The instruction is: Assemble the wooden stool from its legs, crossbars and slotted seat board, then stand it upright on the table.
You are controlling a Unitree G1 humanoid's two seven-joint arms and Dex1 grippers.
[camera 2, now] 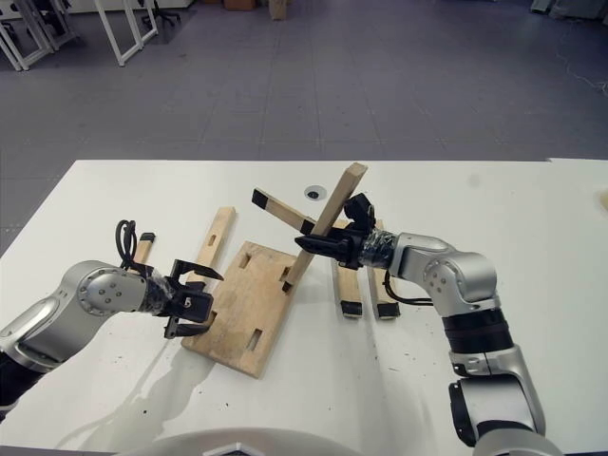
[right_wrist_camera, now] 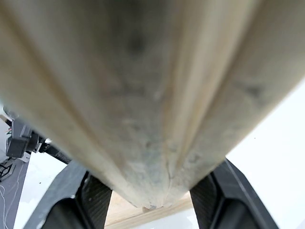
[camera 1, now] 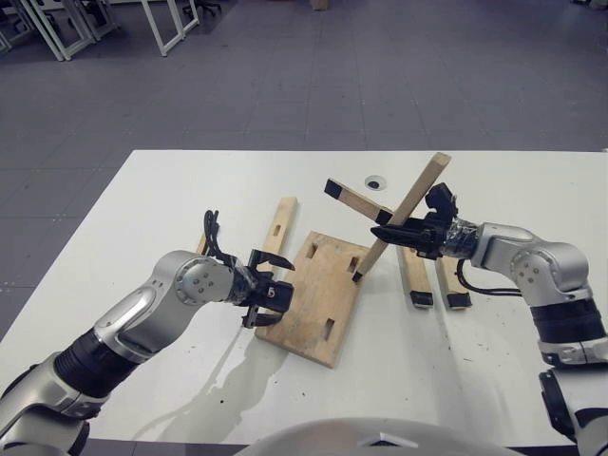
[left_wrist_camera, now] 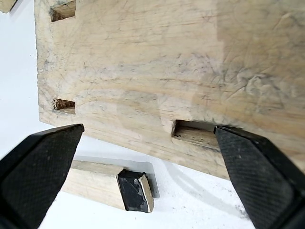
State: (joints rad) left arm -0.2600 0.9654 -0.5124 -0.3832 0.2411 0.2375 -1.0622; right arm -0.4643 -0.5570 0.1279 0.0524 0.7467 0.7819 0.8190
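Note:
The slotted seat board [camera 1: 321, 302] lies flat mid-table. My left gripper [camera 1: 271, 293] is open at the board's left edge, its two fingers [left_wrist_camera: 38, 164] spread wide in front of a slot in the seat board [left_wrist_camera: 167, 71]. My right gripper [camera 1: 391, 233] is shut on a wooden leg [camera 1: 404, 214] that leans steeply, its black-capped lower end on the board's right side. A crossbar [camera 1: 356, 199] with a black tip sticks out from that leg toward the left. In the right wrist view the leg [right_wrist_camera: 143, 95] sits between the dark fingers [right_wrist_camera: 95, 200].
A loose slotted leg [camera 1: 280, 226] lies left of the board. Two more legs [camera 1: 415, 277] lie side by side right of it, under my right arm. Another leg's black end [left_wrist_camera: 136, 191] rests by my left gripper. A round hole [camera 1: 377, 180] marks the table's far side.

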